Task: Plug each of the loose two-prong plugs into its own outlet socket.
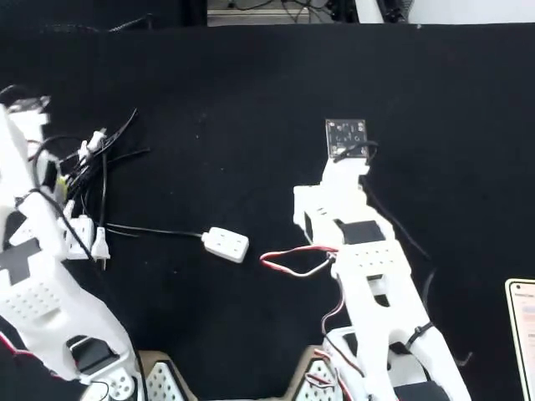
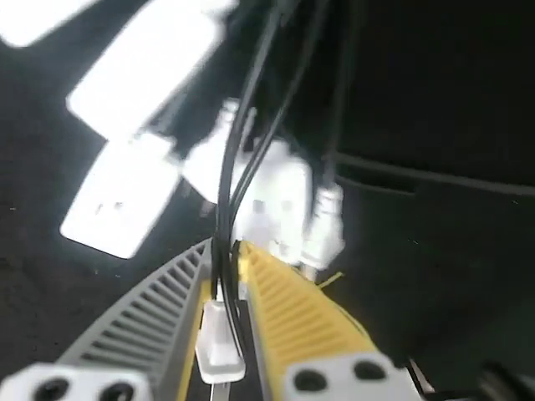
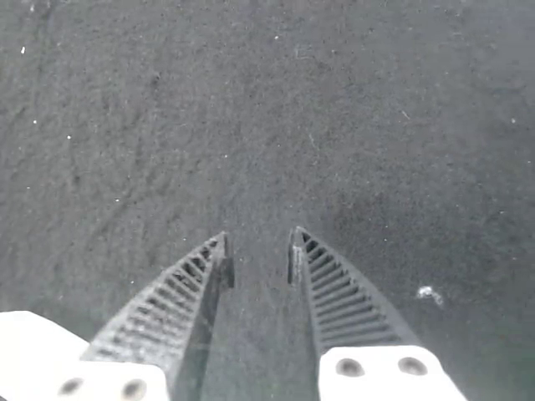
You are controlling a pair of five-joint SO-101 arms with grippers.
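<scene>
At the table's left side: the left claw (image 2: pixel 224 247) is clenched on a bundle of black cords (image 2: pixel 251 125), which run up out of the closed tips; a small white connector piece (image 2: pixel 219 347) sits between the fingers near their base.
Just beyond the left claw: white outlet blocks (image 2: pixel 125 196) and white plugs (image 2: pixel 322 227) lie crowded together, with the cords crossing over them.
Lone outlet socket block: a white outlet socket block (image 1: pixel 226 243) lies near the table's middle, between the two arms. Its cord leads left toward the tangle, where a two-prong plug (image 1: pixel 102 247) lies loose.
Right claw: the right claw (image 3: pixel 257 251) is released with a narrow gap, grasping nothing, over bare cloth and well apart from the plugs.
Surface: a table (image 1: pixel 251 83) covered in black cloth.
Table's right edge: a phone or tablet with a lit screen.
Room: a pale strip with loose cables (image 1: pixel 276 8) lies past the far edge.
</scene>
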